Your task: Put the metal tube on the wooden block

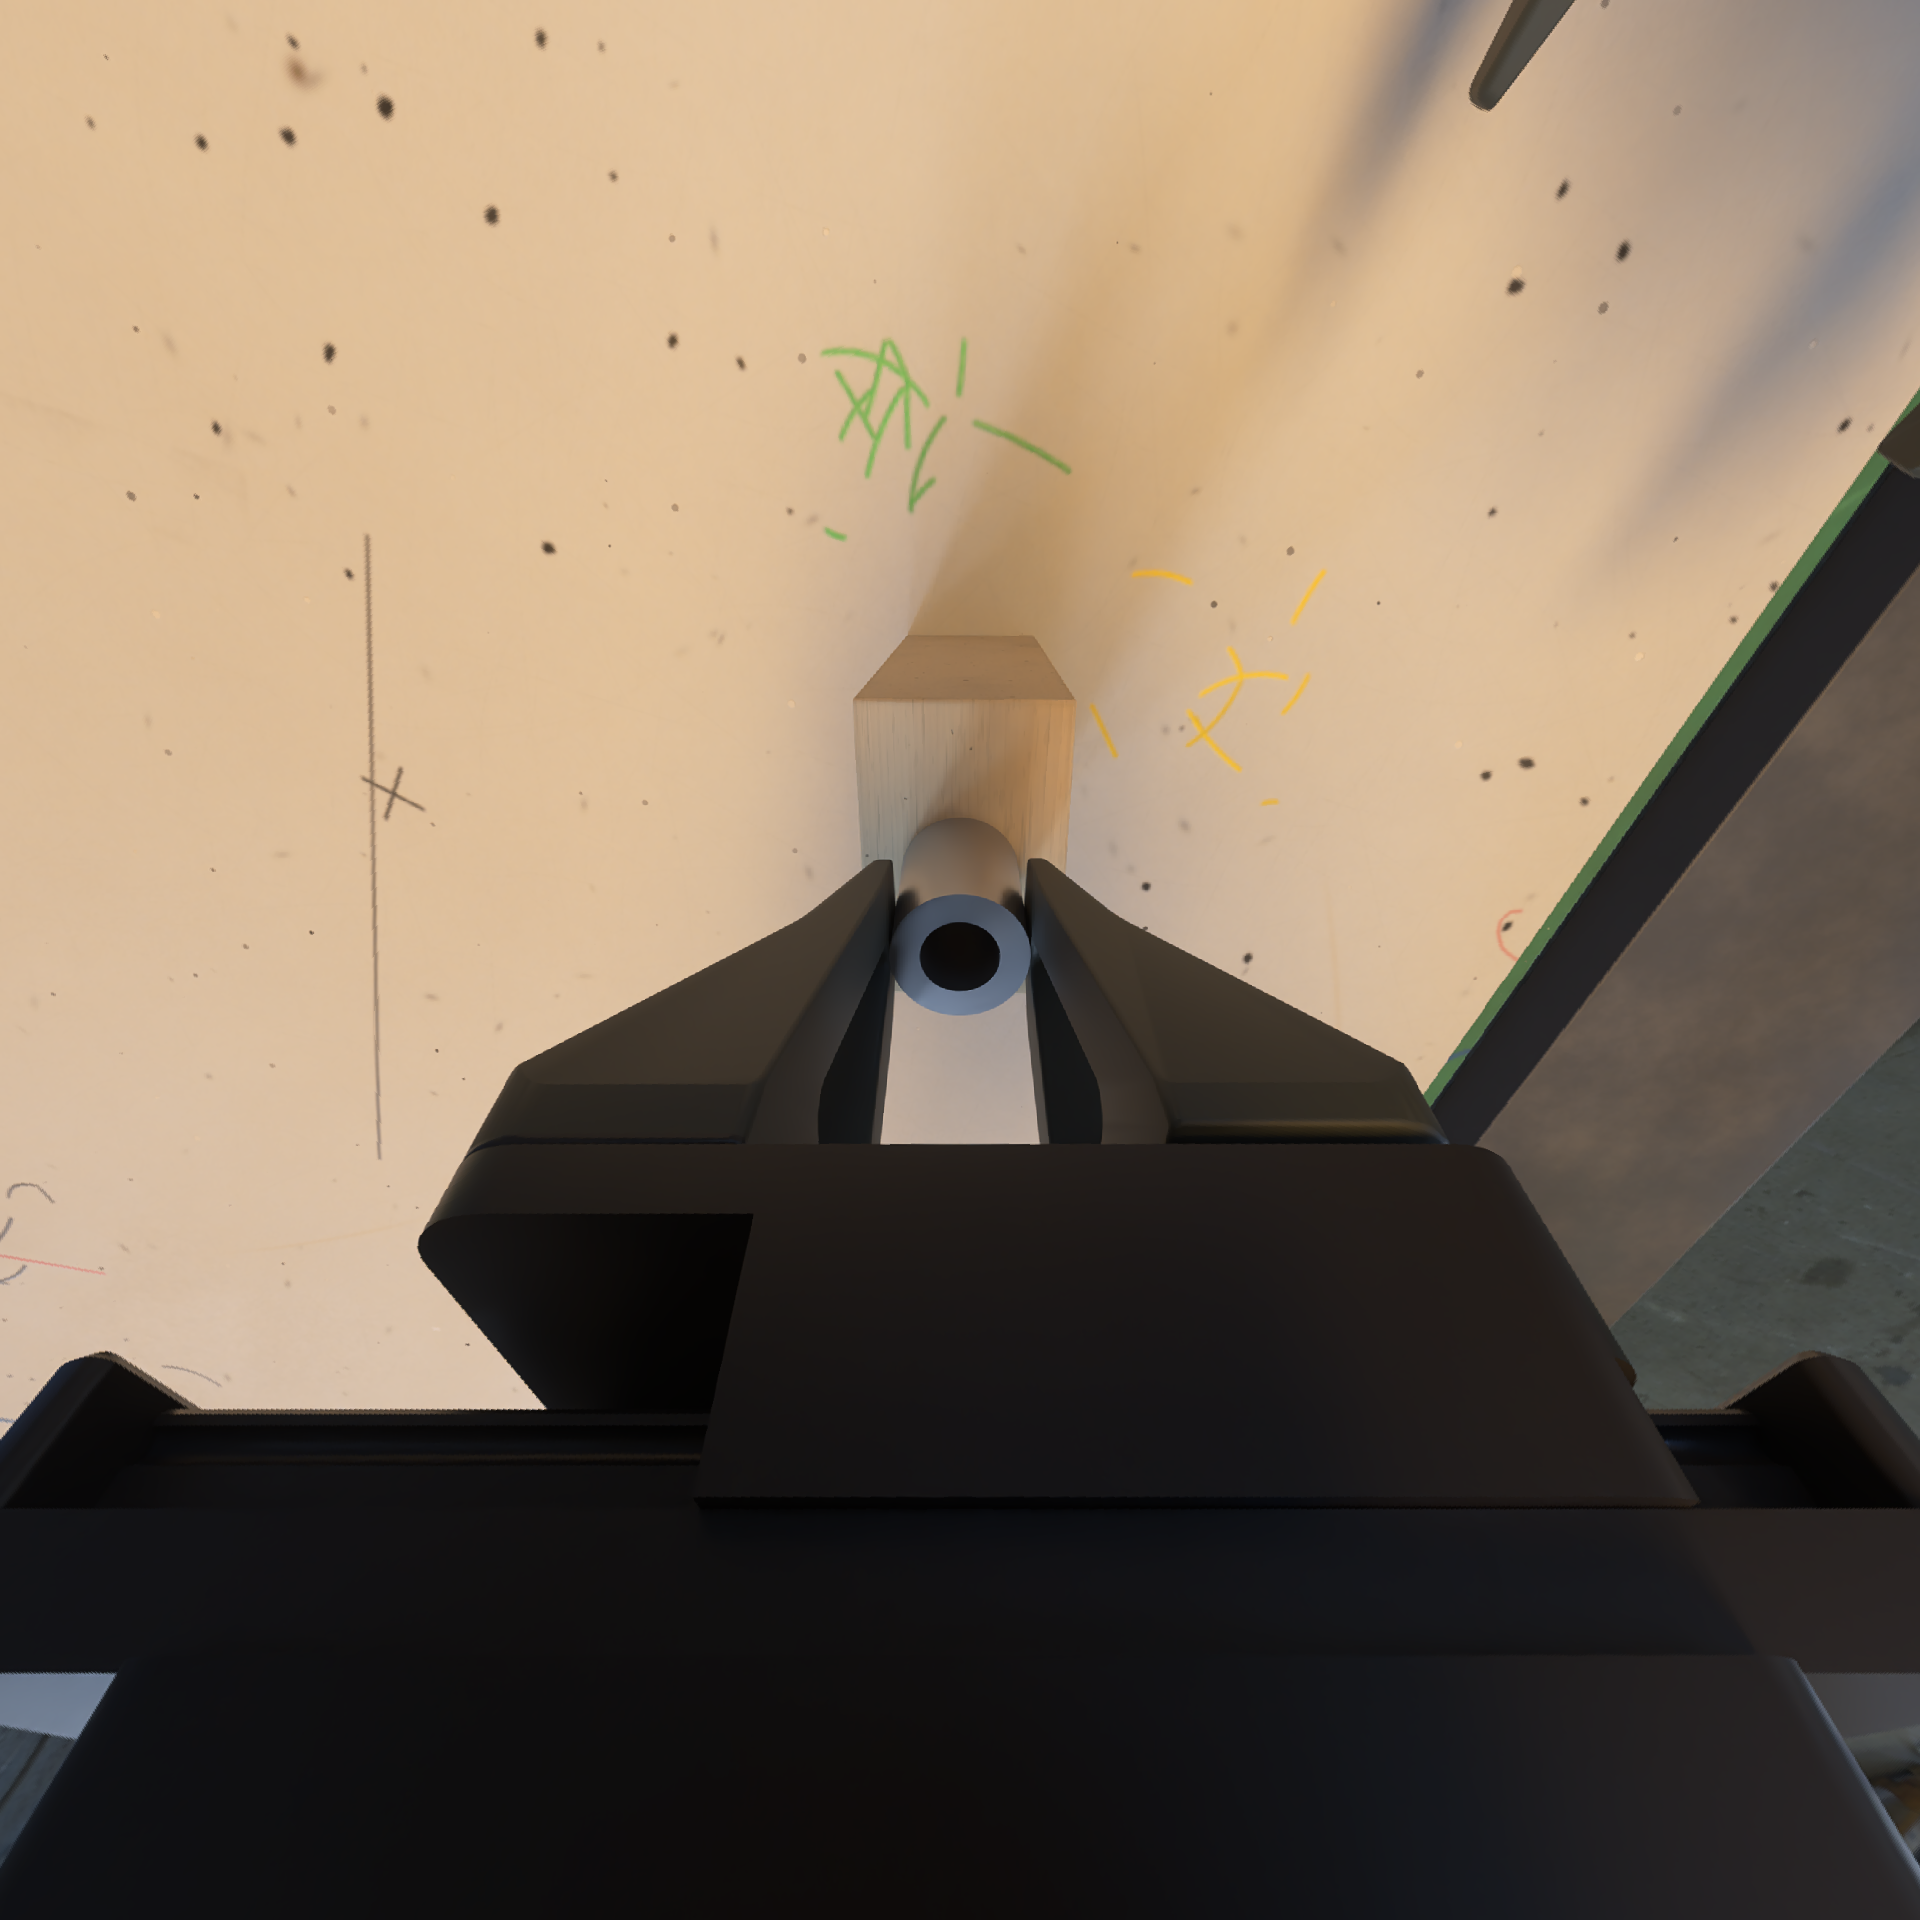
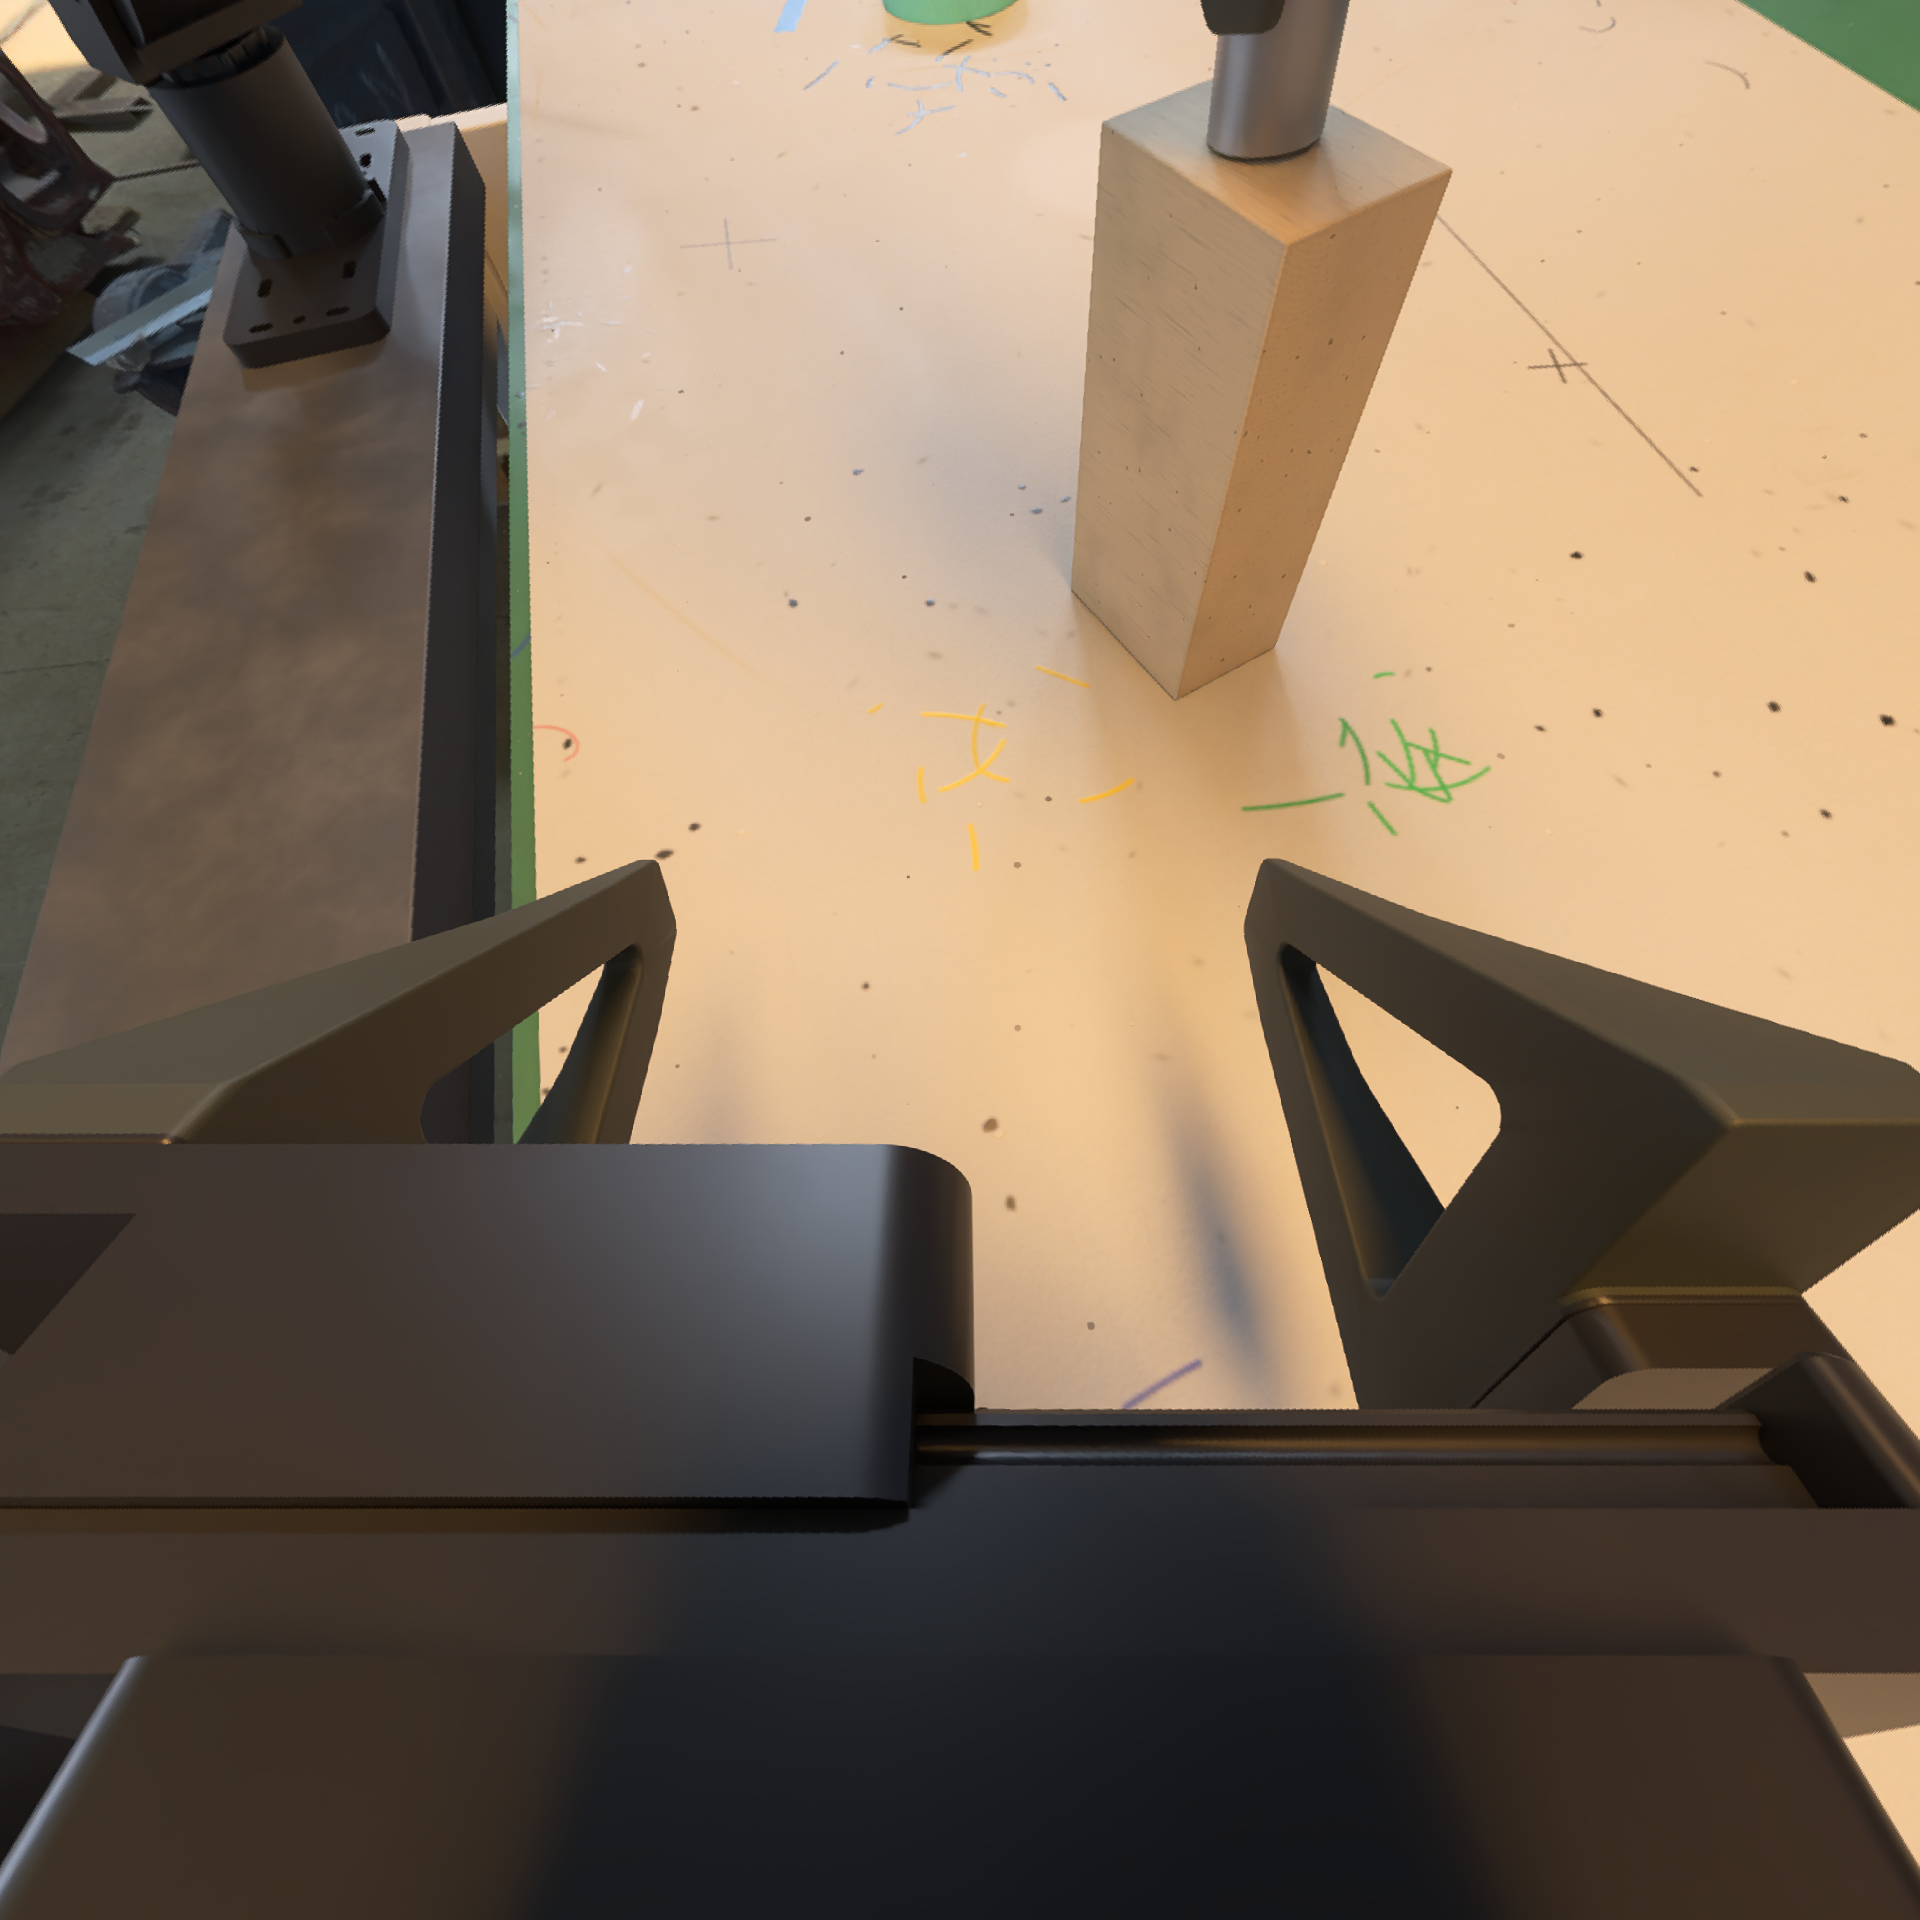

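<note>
Left end effector (image 1: 960,883) around upright grey hollow metal tube (image 1: 958,914)

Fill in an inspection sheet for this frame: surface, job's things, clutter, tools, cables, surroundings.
Surface: tan table, speckled, with green, yellow and pencil marks.
Job's things: metal tube upright, lower end on the top face of the standing wooden block.
Clutter: green object at the far edge, mostly cut off.
Tools: left tool shut on the tube; right tool open, empty, apart from the block.
Cables: nothing seen.
Surroundings: arm base on a side platform; floor beyond.
</note>
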